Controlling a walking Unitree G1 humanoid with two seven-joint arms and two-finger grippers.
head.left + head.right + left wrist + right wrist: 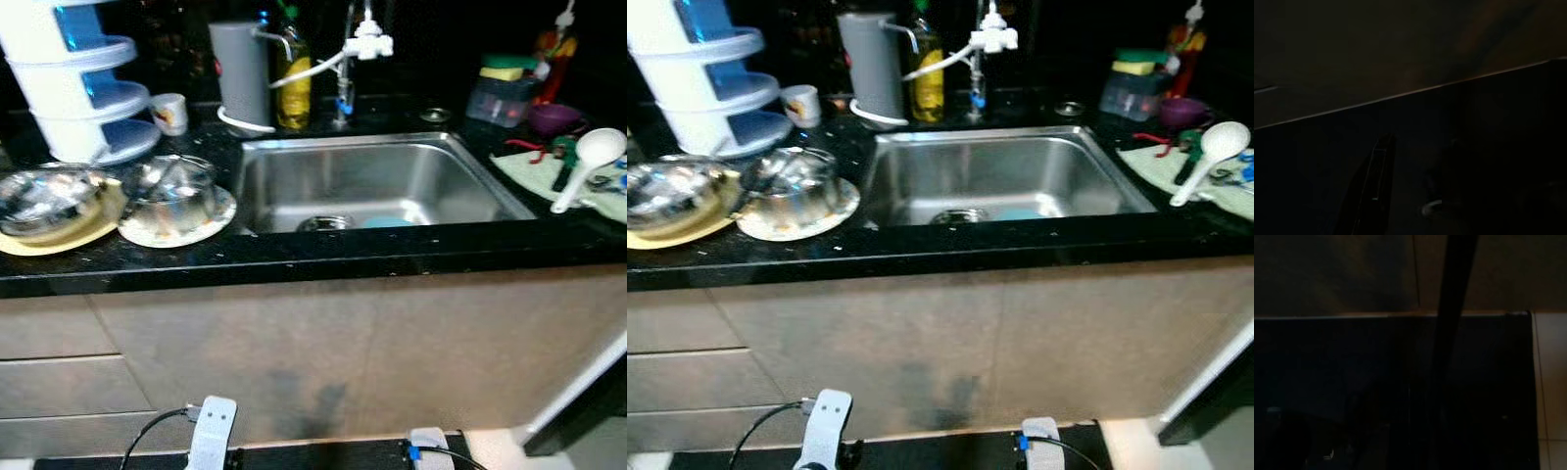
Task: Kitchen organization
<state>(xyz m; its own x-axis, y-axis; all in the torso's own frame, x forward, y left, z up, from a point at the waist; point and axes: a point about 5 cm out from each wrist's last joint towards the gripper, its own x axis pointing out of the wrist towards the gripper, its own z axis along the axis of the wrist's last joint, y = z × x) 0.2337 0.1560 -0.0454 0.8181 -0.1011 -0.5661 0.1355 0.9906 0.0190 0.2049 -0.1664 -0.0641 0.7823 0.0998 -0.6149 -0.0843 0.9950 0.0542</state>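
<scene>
A steel sink [284,191] is set in the black counter [323,257] in front of me, with something pale blue [388,222] by its drain. To its left a steel bowl [176,191] sits on a patterned plate [221,219]. Another steel bowl [44,201] rests on a yellow plate [59,241]. On the right, a white ladle [588,162] lies on a pale cloth [529,176]. Both arms hang low before the cabinet fronts. My left gripper [1376,196] and right gripper [1449,357] are dim shapes in the dark wrist views.
Behind the sink stand a white faucet [361,41], a grey canister [243,73] and a yellow bottle [294,83]. A white tiered rack [78,78] and small cup [171,113] are at back left. A sponge box [502,93] and purple bowl [554,117] are at back right.
</scene>
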